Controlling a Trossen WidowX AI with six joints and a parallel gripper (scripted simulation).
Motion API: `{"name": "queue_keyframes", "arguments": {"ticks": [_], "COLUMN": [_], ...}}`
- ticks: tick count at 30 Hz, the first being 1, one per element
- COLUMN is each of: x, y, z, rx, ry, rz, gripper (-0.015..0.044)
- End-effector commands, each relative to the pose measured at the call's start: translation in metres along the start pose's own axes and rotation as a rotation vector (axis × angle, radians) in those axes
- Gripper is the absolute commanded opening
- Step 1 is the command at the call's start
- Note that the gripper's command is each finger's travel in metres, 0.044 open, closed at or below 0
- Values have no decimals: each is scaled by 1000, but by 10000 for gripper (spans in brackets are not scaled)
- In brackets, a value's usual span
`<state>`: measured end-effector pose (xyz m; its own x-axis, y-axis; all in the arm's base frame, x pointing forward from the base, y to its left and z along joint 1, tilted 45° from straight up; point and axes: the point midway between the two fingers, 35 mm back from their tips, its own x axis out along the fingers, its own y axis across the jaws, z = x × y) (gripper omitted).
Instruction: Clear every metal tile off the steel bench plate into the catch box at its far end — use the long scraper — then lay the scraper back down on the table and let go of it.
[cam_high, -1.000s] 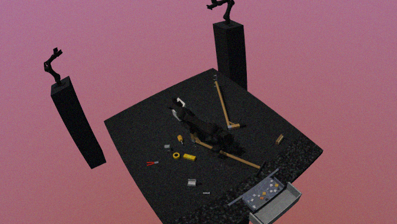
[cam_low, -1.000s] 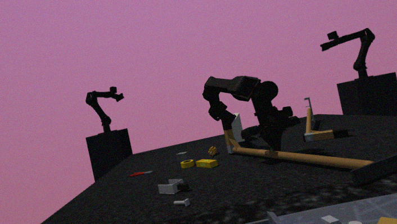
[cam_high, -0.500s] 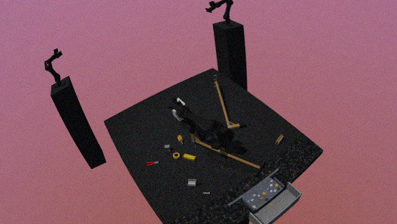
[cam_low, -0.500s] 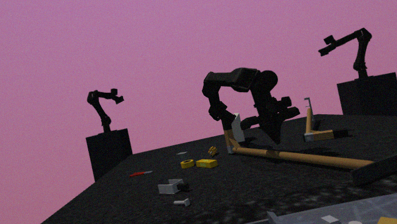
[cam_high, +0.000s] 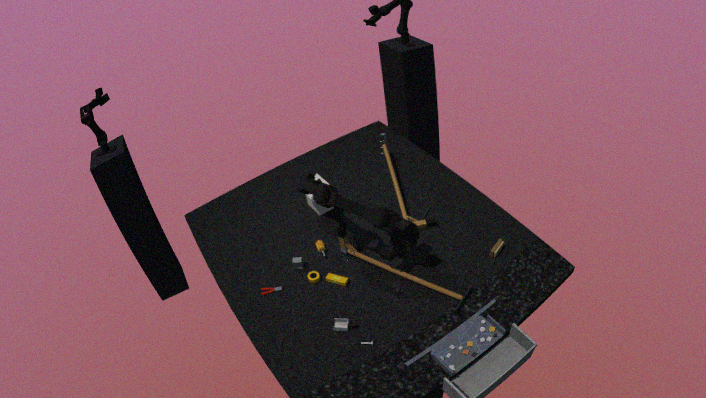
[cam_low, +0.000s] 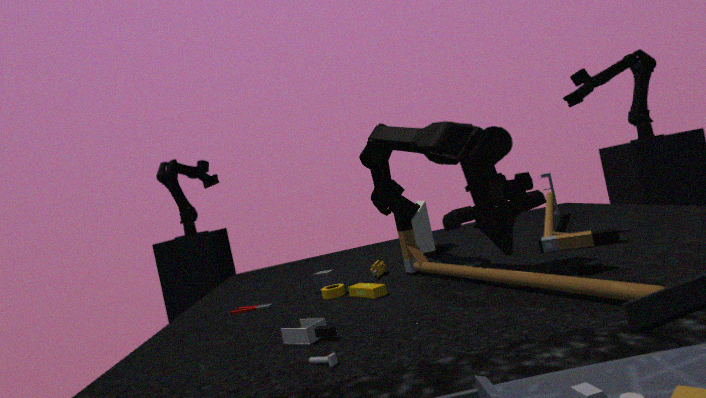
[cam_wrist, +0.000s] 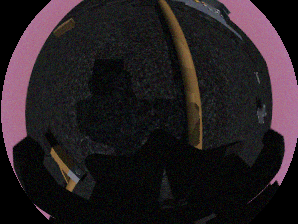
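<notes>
Across the dark table (cam_high: 240, 200) (cam_low: 200, 350) (cam_wrist: 140, 50), the robot arm (cam_high: 367, 212) (cam_low: 450, 142) is stretched above the surface, and the nearer of the two long wooden tools is judged to be the one wanted. That long scraper (cam_high: 400, 272) (cam_low: 540, 282) (cam_wrist: 187, 75) is laid with its long axis from ten o'clock, where the upright grip is seen, to four o'clock in the top view, where the dark blade (cam_high: 465, 300) (cam_low: 665, 302) is placed short of the steel bench plate (cam_high: 439, 354) (cam_low: 550, 375) (cam_wrist: 222, 12). The catch box (cam_high: 492, 367) is set on the plate's far side, at four to five o'clock. The gripper (cam_high: 404, 250) (cam_low: 509, 250) (cam_wrist: 157, 132) is pointed down with its fingers closed, and nothing is seen gripped. From the fingers, the handle is found close by, at about six o'clock from above and two to three o'clock in the wrist view. For a grasp, the fingers would need to be opened and squared across that slanting axis; otherwise the shaft could be nudged or rolled. The metal tiles (cam_high: 470, 343) (cam_low: 586, 389) are left unswept.
</notes>
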<state>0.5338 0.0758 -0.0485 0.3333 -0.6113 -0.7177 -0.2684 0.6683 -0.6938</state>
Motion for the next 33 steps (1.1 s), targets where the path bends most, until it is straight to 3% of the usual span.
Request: {"name": "queue_keyframes", "arguments": {"ticks": [1, 12, 33], "x": [4, 29, 30], "y": [-1, 0, -15], "z": [-3, -7, -3], "rx": [8, 8, 22], "ry": [4, 4, 4], "rz": [-5, -7, -10], "gripper": [0, 0, 0]}}
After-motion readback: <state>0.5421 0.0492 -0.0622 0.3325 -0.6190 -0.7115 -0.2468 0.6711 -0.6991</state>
